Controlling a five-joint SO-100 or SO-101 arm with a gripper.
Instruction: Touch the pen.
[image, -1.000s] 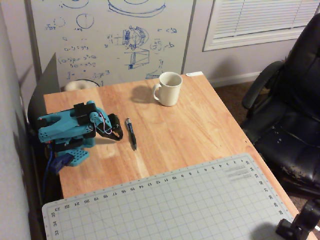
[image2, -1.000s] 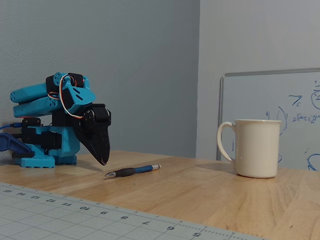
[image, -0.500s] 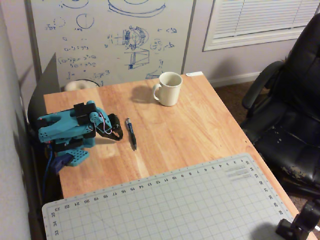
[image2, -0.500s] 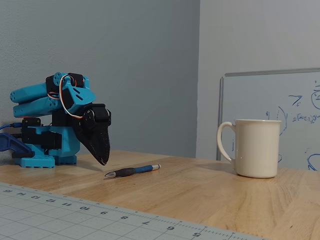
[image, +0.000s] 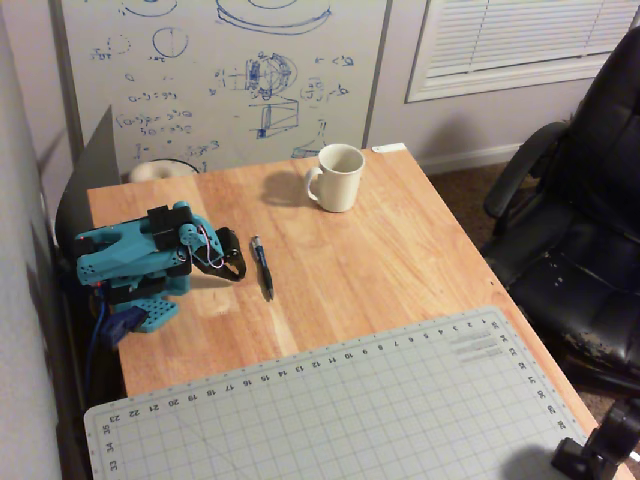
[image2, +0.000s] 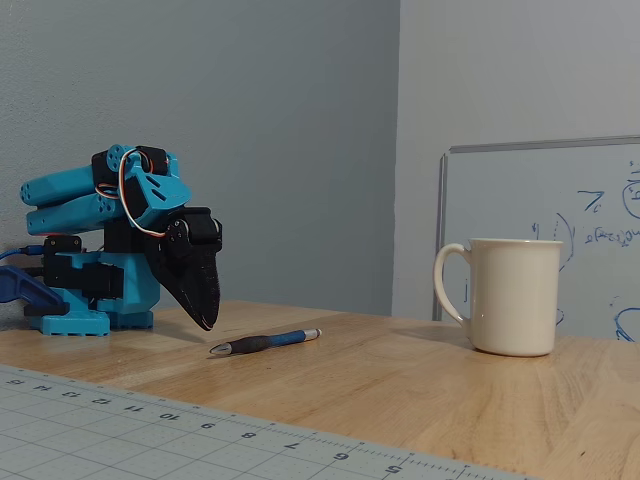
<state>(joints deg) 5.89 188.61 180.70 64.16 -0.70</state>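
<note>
**Reaching for the pen from a folded arm**

On the wooden table (image: 400, 250), in the overhead view, the pen (image: 262, 267) lies flat, running away from the camera, a short way to the right of the folded blue arm (image: 130, 255). The gripper (image: 238, 268) points down just left of the pen, near it but apart. A white mug (image: 338, 178) stands well beyond, and a cutting mat (image: 330, 410) covers the near end; neither is in the way. The move looks like a small swing to the right rather than a long reach.

In the fixed view, from table height, the gripper (image2: 207, 322) hangs with its black fingers pressed together into one point, holding nothing, the tip a little above the wood. The pen (image2: 265, 342) rests to its right, tip toward the camera. The mug (image2: 512, 296) is far right. Best to keep the fingers together, move sideways at this height, then lower gently onto the barrel; a fast or low sweep would likely roll the pen away.
</note>
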